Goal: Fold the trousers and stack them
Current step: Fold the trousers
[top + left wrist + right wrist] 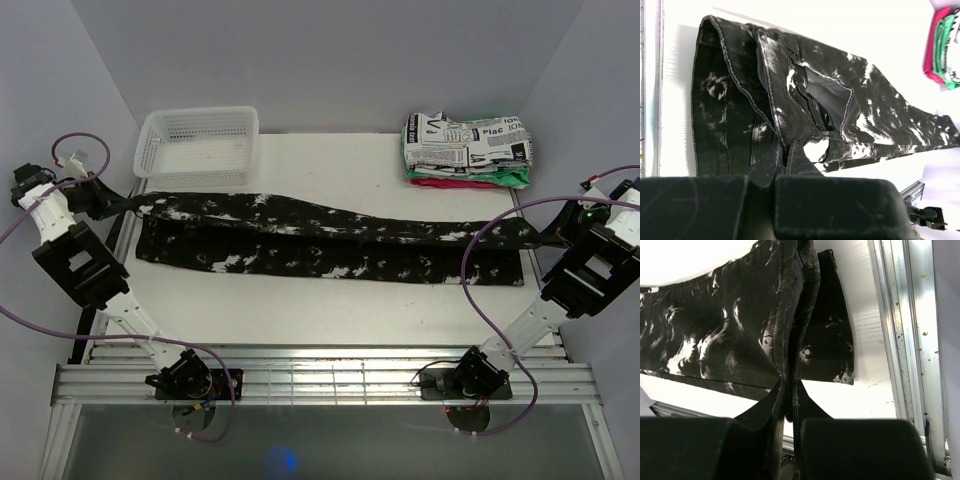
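Observation:
The trousers (330, 240), black with white splotches, lie stretched across the table from left to right, one long half folded over the other. My left gripper (128, 203) is shut on the waist end at the far left, lifting that edge a little; in the left wrist view (785, 152) the fabric (790, 95) runs up from between the closed fingertips. My right gripper (545, 230) is shut on the leg end at the far right; the right wrist view (789, 390) shows the hem (795, 305) pinched between the fingertips.
A white plastic basket (197, 145) stands at the back left. A stack of folded garments (465, 150), newspaper-print on top of red and green cloths, sits at the back right. Metal rails (330, 375) run along the near edge.

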`<state>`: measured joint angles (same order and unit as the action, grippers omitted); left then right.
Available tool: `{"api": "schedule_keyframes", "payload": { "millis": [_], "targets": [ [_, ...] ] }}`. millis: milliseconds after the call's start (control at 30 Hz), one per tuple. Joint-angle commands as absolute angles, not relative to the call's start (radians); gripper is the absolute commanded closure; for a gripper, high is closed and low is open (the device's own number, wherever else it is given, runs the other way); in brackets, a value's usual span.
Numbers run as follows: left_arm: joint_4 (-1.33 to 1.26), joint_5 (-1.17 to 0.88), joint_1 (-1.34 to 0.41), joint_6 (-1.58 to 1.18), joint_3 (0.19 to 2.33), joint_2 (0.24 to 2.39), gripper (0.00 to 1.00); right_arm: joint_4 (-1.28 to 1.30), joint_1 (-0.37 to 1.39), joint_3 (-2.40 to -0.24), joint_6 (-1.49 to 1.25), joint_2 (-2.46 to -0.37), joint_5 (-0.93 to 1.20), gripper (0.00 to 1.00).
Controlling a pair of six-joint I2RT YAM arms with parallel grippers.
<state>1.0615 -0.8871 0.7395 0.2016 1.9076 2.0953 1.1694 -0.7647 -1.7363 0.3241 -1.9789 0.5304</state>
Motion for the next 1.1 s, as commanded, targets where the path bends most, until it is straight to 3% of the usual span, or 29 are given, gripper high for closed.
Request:
{"api": "schedule_keyframes", "payload": {
  "millis": [0, 467, 700, 900, 967, 1000, 1067],
  "targets": [
    [1.011, -0.937, 0.821, 0.213, 1.948, 1.999, 1.00, 0.890, -0.887, -1.847, 0.314, -2.010, 0.515, 0.92],
    [0.994, -0.925, 0.876, 0.380, 1.599, 1.904, 1.00, 0.855, -0.897, -1.763, 0.374, -2.022, 0.449, 0.92],
    [0.911, -0.836, 0.874, 0.446, 1.329, 1.865, 1.00, 0.795, -0.894, -1.620, 0.376, -1.993, 0.439, 0.92],
    [0.859, -0.769, 0.871, 0.482, 1.224, 1.885, 1.00, 0.770, -0.867, -1.554, 0.388, -1.974, 0.368, 0.91],
    [0.857, -0.765, 0.871, 0.483, 1.220, 1.891, 1.00, 0.782, -0.844, -1.548, 0.409, -1.970, 0.356, 0.72],
    [0.857, -0.765, 0.870, 0.477, 1.220, 1.891, 1.00, 0.778, -0.838, -1.511, 0.414, -1.957, 0.356, 0.50],
    [0.857, -0.770, 0.865, 0.474, 1.216, 1.890, 1.00, 0.744, -0.812, -1.451, 0.437, -1.893, 0.368, 0.33]
  ]
}}
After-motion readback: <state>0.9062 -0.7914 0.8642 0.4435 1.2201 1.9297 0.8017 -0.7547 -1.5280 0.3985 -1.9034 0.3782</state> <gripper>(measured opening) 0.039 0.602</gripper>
